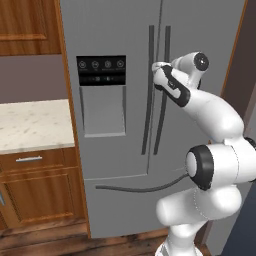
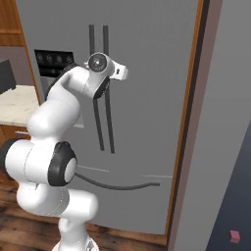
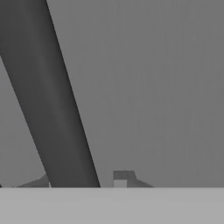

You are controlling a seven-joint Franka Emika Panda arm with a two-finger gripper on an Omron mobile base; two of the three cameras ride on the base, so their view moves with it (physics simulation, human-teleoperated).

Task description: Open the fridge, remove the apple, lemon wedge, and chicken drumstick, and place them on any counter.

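Note:
The tall grey fridge (image 1: 115, 150) (image 2: 147, 122) stands with both doors shut. My gripper (image 1: 159, 67) (image 2: 118, 72) is up against the door at the upper part of the two long dark handles, at the right-hand one. In the hand view that dark handle (image 3: 48, 96) runs slantwise between my fingertips, and the gripper (image 3: 83, 179) is still open around it, with a narrow gap still showing beside one fingertip (image 3: 122, 177). The apple, the lemon wedge and the chicken drumstick are hidden behind the doors. The cream speckled counter (image 1: 30, 125) (image 2: 14, 105) lies left of the fridge.
Brown base cabinets (image 1: 35, 185) sit under the counter and a wooden upper cabinet (image 1: 27, 25) hangs above it. The black dispenser panel (image 1: 101, 70) is on the left door. A curved drawer handle (image 1: 135, 189) crosses the fridge bottom. A grey side wall (image 2: 220, 122) stands right of the fridge.

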